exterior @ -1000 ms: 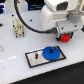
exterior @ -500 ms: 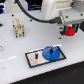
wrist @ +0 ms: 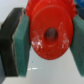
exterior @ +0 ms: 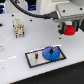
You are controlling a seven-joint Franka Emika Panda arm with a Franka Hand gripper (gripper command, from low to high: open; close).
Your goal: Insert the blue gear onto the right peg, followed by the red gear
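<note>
Nearest to us in the exterior view lies the plate (exterior: 45, 55), grey with a black rim, flat on the white table (exterior: 15, 67). The blue gear (exterior: 50, 53) sits on the plate, toward the exterior view's right end. We can see the right peg's dark top there, through the gear's centre hole. One thin dark peg (exterior: 36, 54) stands bare on the other half of the plate. White table lies open along the plate's near edge and past its end on the exterior view's left.

Farther back, and up off the table, our gripper (exterior: 68, 28) holds the red gear (exterior: 69, 29). It hangs above and beyond the plate's right end, well apart from the blue gear.

In the wrist view the red gear (wrist: 51, 34) fills the middle, with a dark hole at its centre. A green pad (wrist: 22, 46) presses on each side of it, so our gripper (wrist: 50, 35) is clamped on the red gear.

Far back on the exterior view's left stands a small pale block (exterior: 18, 27).
</note>
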